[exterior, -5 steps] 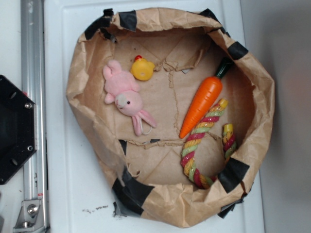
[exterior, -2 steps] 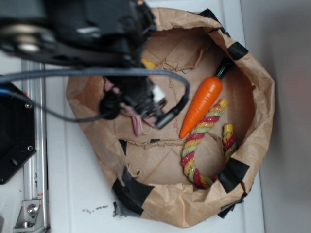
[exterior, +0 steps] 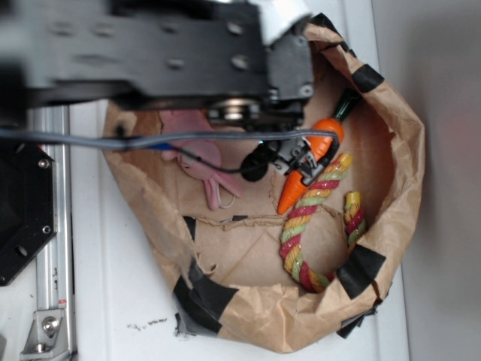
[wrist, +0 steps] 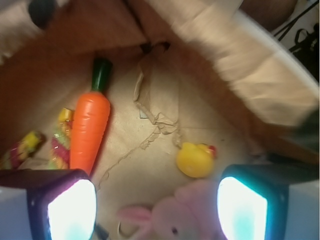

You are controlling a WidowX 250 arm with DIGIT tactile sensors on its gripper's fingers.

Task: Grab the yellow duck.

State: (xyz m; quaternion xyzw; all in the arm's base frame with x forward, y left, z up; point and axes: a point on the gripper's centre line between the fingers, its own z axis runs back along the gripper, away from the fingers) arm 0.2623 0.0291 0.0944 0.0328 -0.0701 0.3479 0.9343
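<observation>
The yellow duck (wrist: 196, 159) lies on the brown paper floor, small and glossy with a red bit on its head. It shows only in the wrist view, just beyond the gap between my fingers and toward the right one. In the exterior view my arm hides it. My gripper (wrist: 157, 205) is open and empty, hovering above the floor, and it also shows in the exterior view (exterior: 291, 160). The pink bunny (wrist: 182, 216) lies right below the gripper, touching the duck's near side.
An orange carrot (exterior: 328, 137) and a coloured rope (exterior: 304, 229) lie at the right inside the crumpled paper bag wall (exterior: 394, 162). The carrot (wrist: 90, 127) is just past my left finger. A black base (exterior: 22, 203) and a metal rail (exterior: 52, 278) stand at the left.
My arm has swung in from the upper left and moved right across the bag. It now covers the duck and part of the bunny, with the gripper above the carrot's side.
</observation>
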